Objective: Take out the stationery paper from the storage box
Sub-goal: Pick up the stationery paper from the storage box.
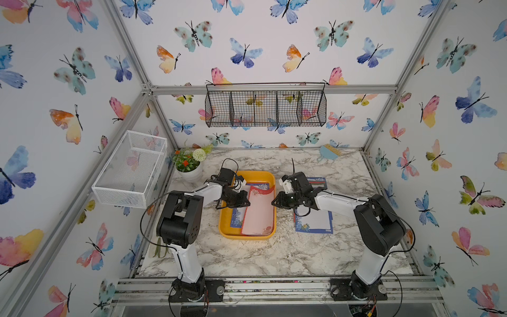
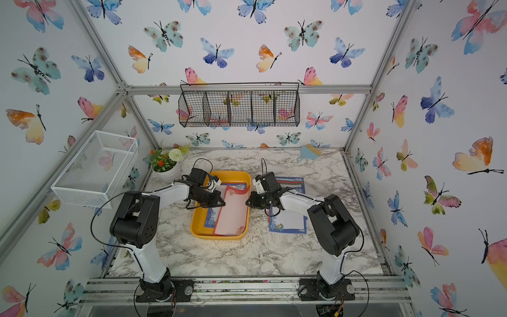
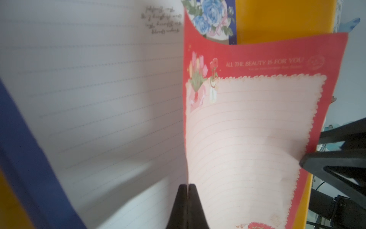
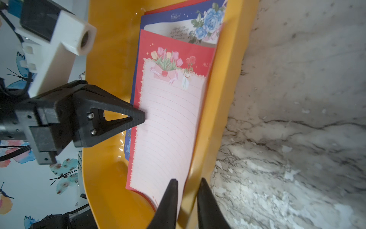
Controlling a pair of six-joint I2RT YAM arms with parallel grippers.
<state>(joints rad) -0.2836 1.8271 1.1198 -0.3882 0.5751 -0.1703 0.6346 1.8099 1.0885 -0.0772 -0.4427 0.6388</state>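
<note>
The yellow-orange storage box (image 1: 226, 233) (image 2: 199, 231) sits mid-table. A red-bordered sheet of stationery paper (image 1: 259, 216) (image 2: 233, 214) (image 3: 247, 128) (image 4: 170, 123) bows up out of it, over a blue floral sheet (image 1: 236, 219) (image 3: 99, 89) lying flat in the box. My left gripper (image 1: 248, 204) (image 2: 223, 204) (image 3: 188, 185) is shut on the red sheet's left edge. My right gripper (image 1: 273, 203) (image 2: 247, 203) (image 4: 188, 182) stands open at the box's right rim, with the rim and the sheet's right edge between its fingers.
Other sheets lie on the marble right of the box: a blue floral one (image 1: 314, 222) (image 2: 288, 222) and another (image 1: 318, 182) partly under the right arm. A flower pot (image 1: 189, 167) stands back left, a white mesh basket (image 1: 131, 170) left, a black wire basket (image 1: 266, 105) on the back wall.
</note>
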